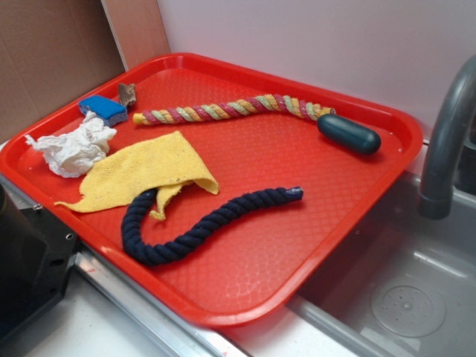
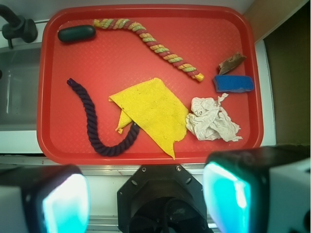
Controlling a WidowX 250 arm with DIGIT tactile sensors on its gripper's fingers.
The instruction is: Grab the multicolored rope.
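Observation:
The multicolored rope (image 1: 230,109) (image 2: 153,44) lies stretched along the far part of the red tray (image 1: 223,316) (image 2: 146,158), its pink, yellow and pale green strands twisted together. One end lies next to a dark green capsule (image 1: 348,134) (image 2: 76,33). In the wrist view my gripper (image 2: 146,199) hangs high above the tray's near edge. It is open, its two cyan pads (image 2: 65,206) far apart with nothing between them. It is well away from the rope. The exterior view does not show the fingers.
A navy rope (image 1: 201,230) (image 2: 90,121) curls on the near half, partly under a yellow cloth (image 1: 141,175) (image 2: 153,111). Crumpled white paper (image 1: 74,149) (image 2: 211,120), a blue sponge (image 1: 104,110) (image 2: 233,83) and a brown scrap (image 1: 127,93) (image 2: 232,61) sit at one end. Sink (image 1: 401,297) and faucet (image 1: 446,141) adjoin the tray.

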